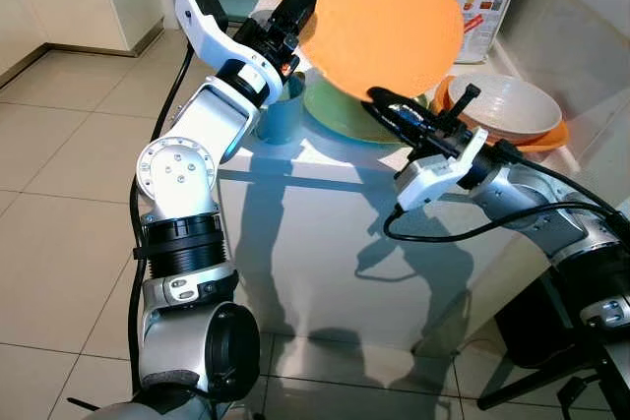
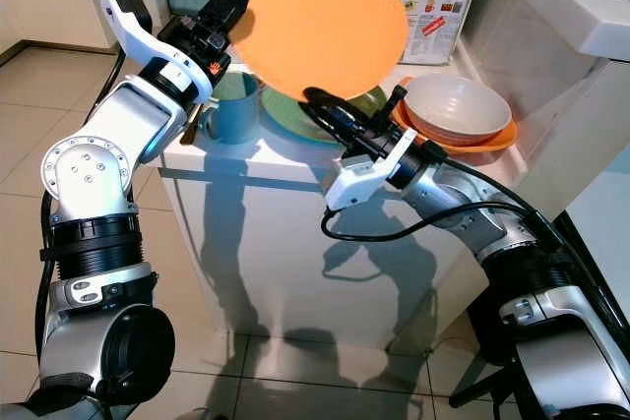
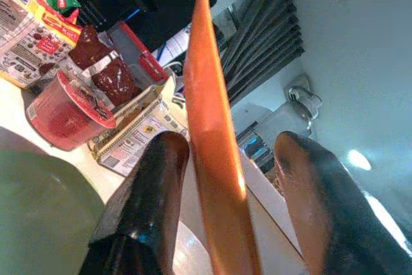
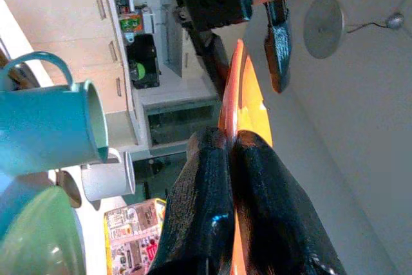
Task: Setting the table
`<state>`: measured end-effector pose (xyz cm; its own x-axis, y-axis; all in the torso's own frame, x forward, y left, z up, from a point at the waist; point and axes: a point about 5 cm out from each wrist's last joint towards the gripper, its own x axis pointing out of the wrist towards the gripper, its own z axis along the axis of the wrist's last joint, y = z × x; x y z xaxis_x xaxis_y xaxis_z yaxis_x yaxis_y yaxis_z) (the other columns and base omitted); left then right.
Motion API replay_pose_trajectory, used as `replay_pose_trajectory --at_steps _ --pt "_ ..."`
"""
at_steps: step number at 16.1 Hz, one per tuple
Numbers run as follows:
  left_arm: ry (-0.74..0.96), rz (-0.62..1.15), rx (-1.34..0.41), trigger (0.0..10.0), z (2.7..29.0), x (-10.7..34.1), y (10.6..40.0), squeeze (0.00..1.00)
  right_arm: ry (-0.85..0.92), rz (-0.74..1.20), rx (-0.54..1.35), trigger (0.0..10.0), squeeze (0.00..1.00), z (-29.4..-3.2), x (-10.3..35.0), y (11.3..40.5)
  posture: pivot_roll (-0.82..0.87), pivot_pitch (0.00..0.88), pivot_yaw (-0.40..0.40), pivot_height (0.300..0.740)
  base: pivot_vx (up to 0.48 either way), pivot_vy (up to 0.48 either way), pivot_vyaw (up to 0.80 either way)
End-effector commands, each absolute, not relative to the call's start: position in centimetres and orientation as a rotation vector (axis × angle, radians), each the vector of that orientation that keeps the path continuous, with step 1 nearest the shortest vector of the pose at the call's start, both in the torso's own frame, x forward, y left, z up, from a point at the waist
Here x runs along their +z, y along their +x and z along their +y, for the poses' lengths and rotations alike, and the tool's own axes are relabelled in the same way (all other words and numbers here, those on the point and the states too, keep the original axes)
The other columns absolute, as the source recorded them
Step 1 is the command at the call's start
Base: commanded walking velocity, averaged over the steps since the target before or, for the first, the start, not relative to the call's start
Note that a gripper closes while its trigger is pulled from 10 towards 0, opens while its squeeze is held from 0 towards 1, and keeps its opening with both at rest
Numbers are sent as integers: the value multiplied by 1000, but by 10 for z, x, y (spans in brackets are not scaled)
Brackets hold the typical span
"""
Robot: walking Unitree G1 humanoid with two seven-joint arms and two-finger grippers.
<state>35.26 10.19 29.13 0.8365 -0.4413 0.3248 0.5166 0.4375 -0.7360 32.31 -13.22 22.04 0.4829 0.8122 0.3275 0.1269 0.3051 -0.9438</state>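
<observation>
Keep your right gripper (image 2: 317,102) clamped on the orange plate (image 2: 310,19) while the left gripper (image 1: 292,9), fingers apart around its rim, closes before you lower it clear of the green plate (image 1: 340,115).

My arms: silver-grey shells, black ribbed joint rings. Left elbow disc (image 1: 175,170) round, ringed with small screws. White wrist brackets behind left gripper (image 1: 293,9) and right gripper (image 1: 386,103); fingers long, glossy black. Black cables (image 1: 463,231) loop along right forearm.
</observation>
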Motion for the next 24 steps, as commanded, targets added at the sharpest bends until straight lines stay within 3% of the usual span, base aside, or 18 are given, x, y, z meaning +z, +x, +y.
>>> replay_pose_trajectory --at_steps 1,8,9,10,11,12,16,17,18,24 --pt "-943 -63 -613 0 97 290 352 0 -1210 -1062 560 10000 0 -130 233 321 -17 0 8 740 0 0 0" --pt "-951 -62 -606 0 97 291 353 0 -1259 -1056 585 10000 0 -131 232 324 -21 0 7 740 0 0 0" --pt "-952 -62 -605 0 97 291 354 0 -1264 -1052 585 10000 51 -131 232 324 -22 0 7 740 0 0 0" --pt "-952 -63 -605 0 98 291 354 0 -1267 -1049 586 10000 392 -131 232 325 -22 0 7 740 0 0 0" --pt "-952 -65 -602 0 98 291 354 0 -1273 -1039 587 10000 804 -132 231 326 -22 0 8 740 0 0 0" --pt "-951 -67 -599 0 99 291 355 0 -1273 -1032 593 10000 1000 -132 231 327 -22 0 7 740 0 0 0" --pt "-955 -76 -576 0 102 291 357 0 -1254 -1042 608 10000 1000 -133 231 325 -25 0 8 740 0 0 0" --pt "-958 -80 -567 0 103 292 359 0 -1233 -1049 621 10000 812 -132 232 324 -26 0 7 740 0 0 0" --pt "-964 -87 -557 0 104 292 360 0 -1199 -1053 641 10000 0 -131 231 322 -27 0 8 740 0 0 0" --pt "-1022 -153 -474 0 110 301 371 0 -1008 -1011 784 10000 0 -123 212 305 -29 0 12 740 0 0 0"
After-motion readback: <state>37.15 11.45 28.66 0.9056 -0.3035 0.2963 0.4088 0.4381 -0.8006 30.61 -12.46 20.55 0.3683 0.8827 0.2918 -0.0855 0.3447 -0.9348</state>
